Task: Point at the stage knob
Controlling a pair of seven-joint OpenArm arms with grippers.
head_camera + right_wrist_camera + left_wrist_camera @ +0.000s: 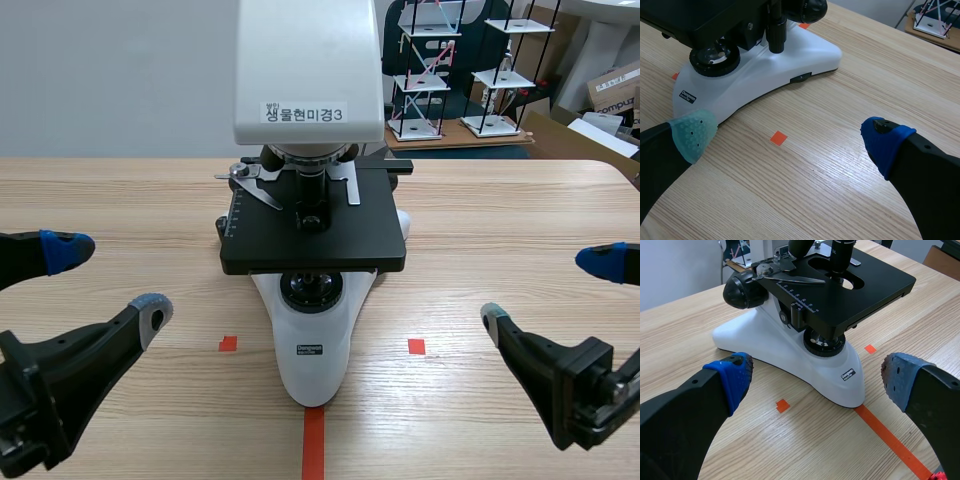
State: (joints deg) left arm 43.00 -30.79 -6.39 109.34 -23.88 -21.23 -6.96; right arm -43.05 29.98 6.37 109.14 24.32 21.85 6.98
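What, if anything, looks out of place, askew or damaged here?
Nothing stands out. The microscope stands upright on the table with no visible damage; the left gripper and right gripper are open, both clear of it.

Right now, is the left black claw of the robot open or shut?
Open. The left black claw has its dotted pads far apart with nothing between them; the white-and-black microscope stands ahead, untouched.
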